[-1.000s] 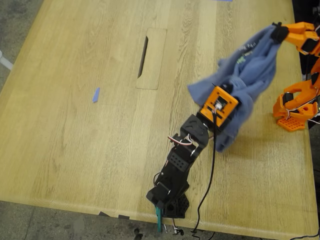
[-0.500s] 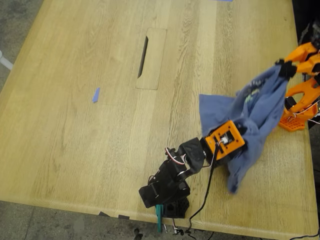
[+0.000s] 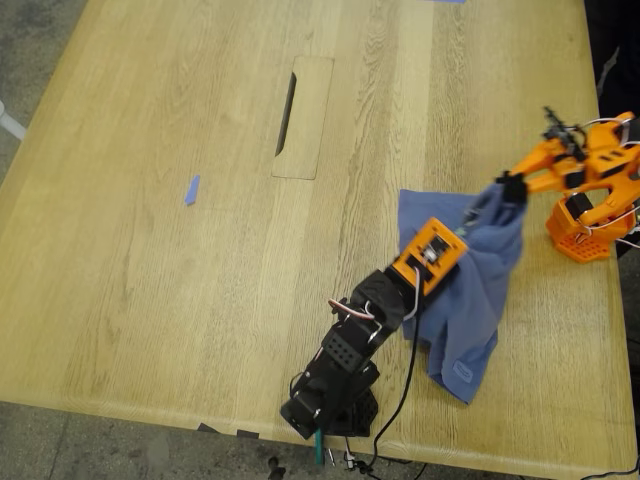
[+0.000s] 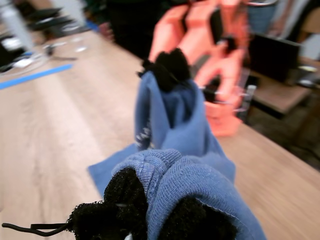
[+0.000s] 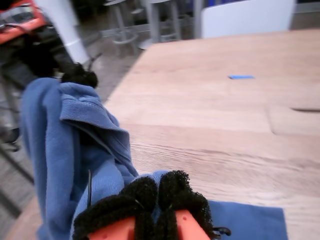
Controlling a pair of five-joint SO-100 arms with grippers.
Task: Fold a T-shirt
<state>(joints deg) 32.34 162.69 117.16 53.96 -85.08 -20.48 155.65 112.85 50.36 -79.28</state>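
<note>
Where the exterior view looks down on the whole table [image 3: 200,300], the T-shirt [image 3: 470,300] appears as one bunched blue mass near the exterior view's right edge, partly raised and partly lying on the wood. The first gripper [image 3: 458,235], on the black arm, is clamped on a fold at the middle of the cloth. The second gripper [image 3: 512,187], on the orange arm, pinches a higher corner, so the fabric hangs between them. A small blue tape strip [image 3: 192,189] lies well apart towards the exterior view's left, and a rectangular hatch [image 3: 303,118] sits flush in the tabletop.

The first wrist view adds detail that the exterior view lacks. The first gripper [image 4: 150,210] carries fuzzy black pads closed over a ribbed, rolled hem of the T-shirt [image 4: 185,130], with the second gripper [image 4: 167,67] nipping a peak of cloth beyond.

The second wrist view shows the second gripper [image 5: 155,192] with its pads pressed together on soft knit fabric. The T-shirt [image 5: 55,130] drapes in thick folds, and the tape strip [image 5: 241,77] lies on pale, straight-grained wood.
</note>
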